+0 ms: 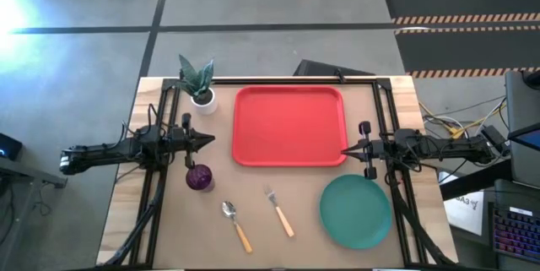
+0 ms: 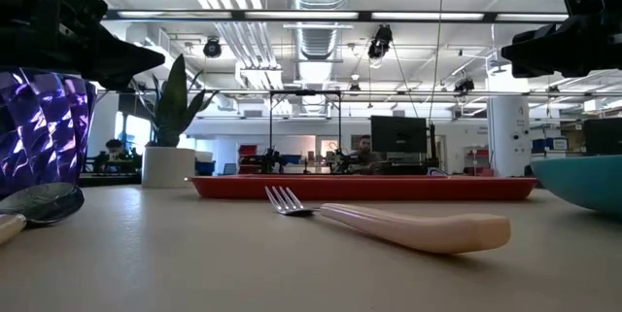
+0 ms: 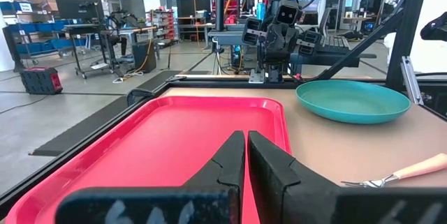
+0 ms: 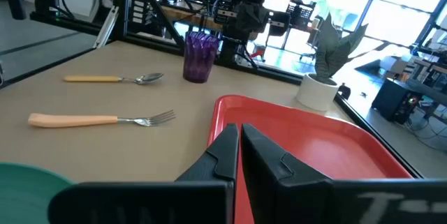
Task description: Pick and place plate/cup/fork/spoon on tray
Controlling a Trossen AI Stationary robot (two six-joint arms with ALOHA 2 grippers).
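Observation:
The red tray (image 1: 289,126) lies flat at the table's middle, toward its far side. The teal plate (image 1: 355,211) rests flat at the near right. The purple cup (image 1: 199,177) stands upright near the left arm. The spoon (image 1: 236,224) and the fork (image 1: 279,212) lie side by side near the front. My left gripper (image 1: 211,139) is shut and empty, just left of the tray. My right gripper (image 1: 344,150) is shut and empty at the tray's right edge. In the left wrist view (image 3: 246,155) and the right wrist view (image 4: 239,144) the fingertips meet.
A small white pot with a green plant (image 1: 201,85) stands at the far left corner of the table, beside the tray. Black frame rails (image 1: 164,127) run along both sides of the table. Bare tabletop (image 1: 278,250) lies along the front edge.

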